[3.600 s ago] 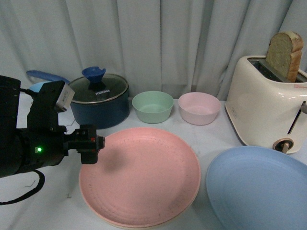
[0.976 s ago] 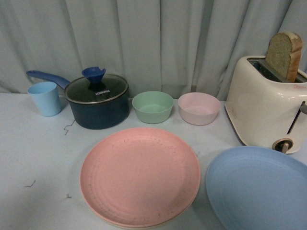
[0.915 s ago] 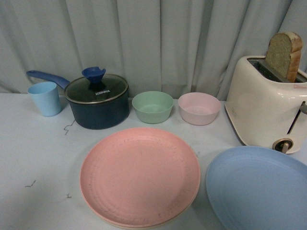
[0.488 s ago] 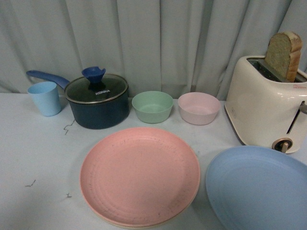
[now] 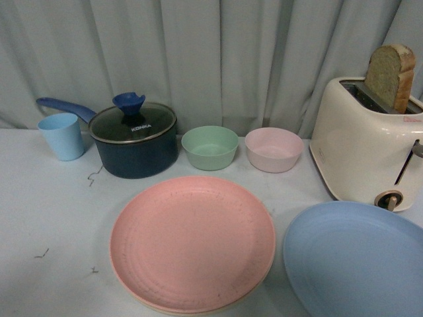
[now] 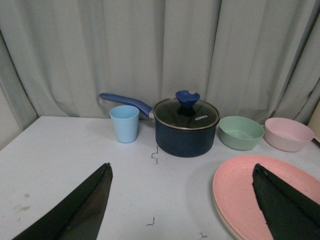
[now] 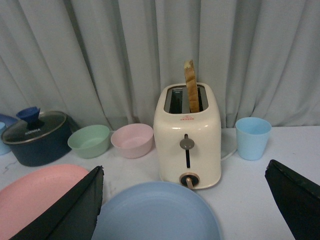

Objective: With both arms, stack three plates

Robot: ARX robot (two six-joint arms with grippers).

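The pink plate [image 5: 192, 241] lies at the centre of the table [image 5: 53, 218]. It sits on the cream plate [image 5: 231, 308], of which only a thin rim shows at the near edge. The blue plate [image 5: 357, 261] lies flat near this pair on the right, apart from it, in front of the toaster [image 5: 367, 142]. Neither arm appears in the front view. The left end effector [image 6: 181, 166] is released and empty, fingers spread wide, above the table beside the pink plate. The right end effector [image 7: 185, 166] is likewise released and empty, above the near side of the blue plate. Judged status: two plates stacked, one outstanding. Step in hand: pick up the blue plate with the right arm. Recommended procedure: approach the rim on the side away from the toaster. Set one finger under the rim and one above it. Close firmly, since so wide a plate will likely lever in the grip. Lift clear of the pink rim before traversing, centre over the stack, lower flat, then release.
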